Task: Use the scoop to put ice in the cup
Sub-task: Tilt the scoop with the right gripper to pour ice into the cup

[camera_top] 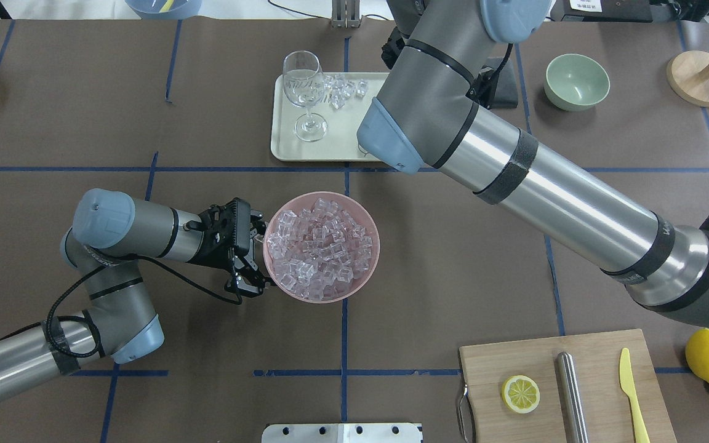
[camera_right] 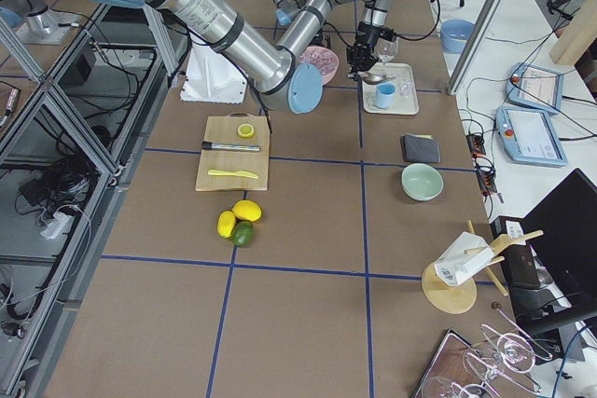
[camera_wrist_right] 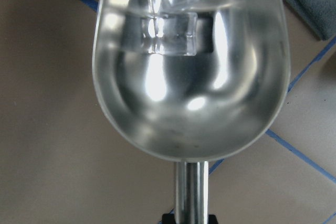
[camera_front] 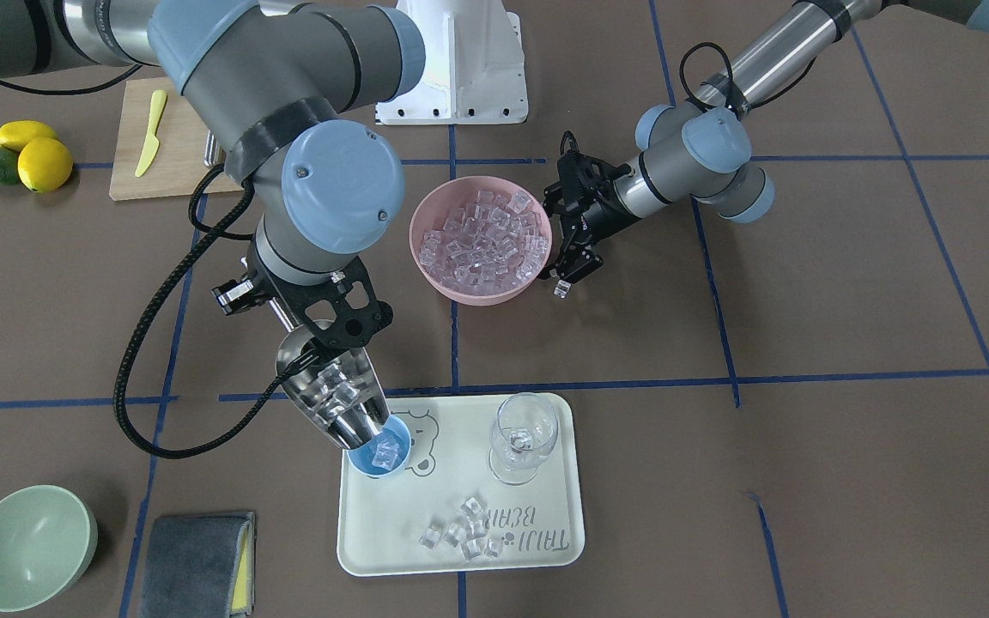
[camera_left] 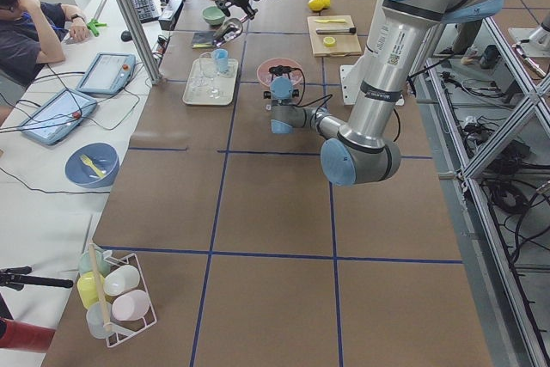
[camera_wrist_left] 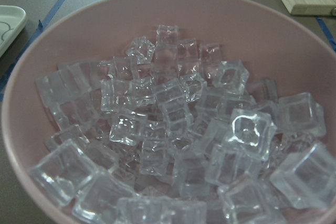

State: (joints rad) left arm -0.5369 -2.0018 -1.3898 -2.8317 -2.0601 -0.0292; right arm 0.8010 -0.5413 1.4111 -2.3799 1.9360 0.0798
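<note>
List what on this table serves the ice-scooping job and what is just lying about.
In the job: scoop, tipped over the cup; ice in the pink bowl; tray under the cup.
Lying about: stemmed glass, green bowl, grey cloth, cutting board, yellow knife, lemons.

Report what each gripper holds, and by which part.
The right gripper holds the scoop by its handle. The left gripper is at the rim of the pink bowl; whether it grips is unclear.
</note>
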